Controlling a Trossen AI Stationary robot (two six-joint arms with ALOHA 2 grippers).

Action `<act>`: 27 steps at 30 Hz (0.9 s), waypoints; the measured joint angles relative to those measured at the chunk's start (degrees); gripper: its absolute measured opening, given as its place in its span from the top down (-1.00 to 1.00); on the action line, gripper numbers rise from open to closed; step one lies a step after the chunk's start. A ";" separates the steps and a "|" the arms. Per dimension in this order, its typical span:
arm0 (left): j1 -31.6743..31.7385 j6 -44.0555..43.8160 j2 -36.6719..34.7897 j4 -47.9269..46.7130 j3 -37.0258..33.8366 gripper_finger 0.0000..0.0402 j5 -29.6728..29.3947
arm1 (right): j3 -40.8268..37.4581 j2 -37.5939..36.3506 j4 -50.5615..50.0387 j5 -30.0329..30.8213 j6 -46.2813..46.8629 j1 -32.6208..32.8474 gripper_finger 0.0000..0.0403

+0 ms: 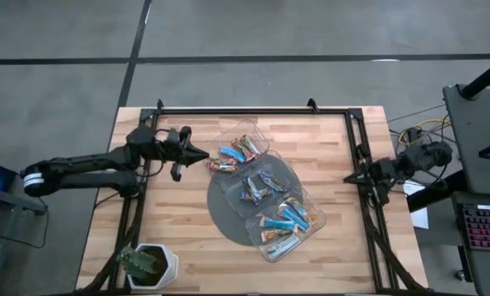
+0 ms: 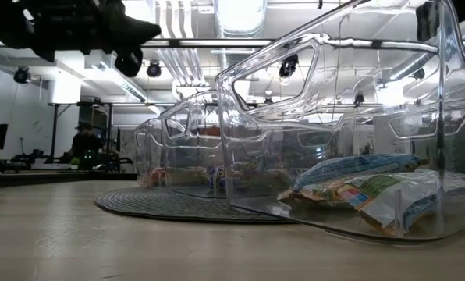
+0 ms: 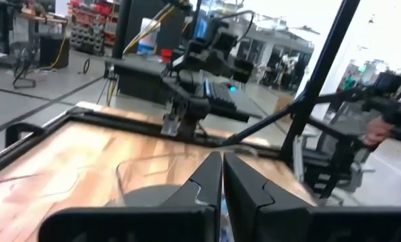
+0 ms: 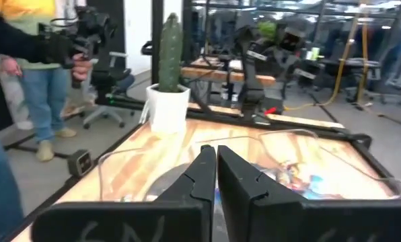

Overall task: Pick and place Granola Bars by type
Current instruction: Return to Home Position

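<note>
Granola bars lie in three clear trays set in a row on a grey disc [image 1: 227, 220]: blue and orange-brown ones in the far tray [image 1: 235, 153], blue-purple ones in the middle tray [image 1: 257, 187], and blue, orange and green ones in the near tray [image 1: 283, 222]. The low view shows bars [image 2: 365, 186] through the nearest tray's wall. My left gripper [image 1: 199, 155] is shut and empty, hovering above the table just left of the far tray; its closed fingers [image 3: 222, 158] point toward the trays. My right gripper [image 1: 349, 178] is moving, shut, at the table's right edge [image 4: 215, 150].
A cactus in a white pot [image 1: 150, 265] stands at the near left corner. A black frame [image 1: 253, 110] runs around the table's edge. A person with a hand on a black robot-arm control handle stands by the table's near side. Bare wood lies left and right of the disc.
</note>
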 joint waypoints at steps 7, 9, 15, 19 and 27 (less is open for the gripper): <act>0.26 0.19 0.87 2.12 -2.20 1.00 -0.01 | -8.88 0.00 13.29 -5.34 0.49 0.00 0.96; 0.26 0.15 0.89 2.34 -2.30 1.00 0.00 | -12.12 0.00 20.05 -7.16 0.52 0.00 0.96; 0.26 0.91 0.96 2.06 -3.36 1.00 2.12 | -21.06 0.01 31.48 -8.90 2.24 -0.01 0.96; 0.24 1.84 1.20 2.24 -5.57 1.00 3.71 | -26.57 0.09 40.40 -11.48 2.42 -0.01 0.96; 0.22 1.41 1.20 12.41 -13.96 1.00 4.35 | -26.54 0.00 35.76 -10.60 0.16 -0.13 0.96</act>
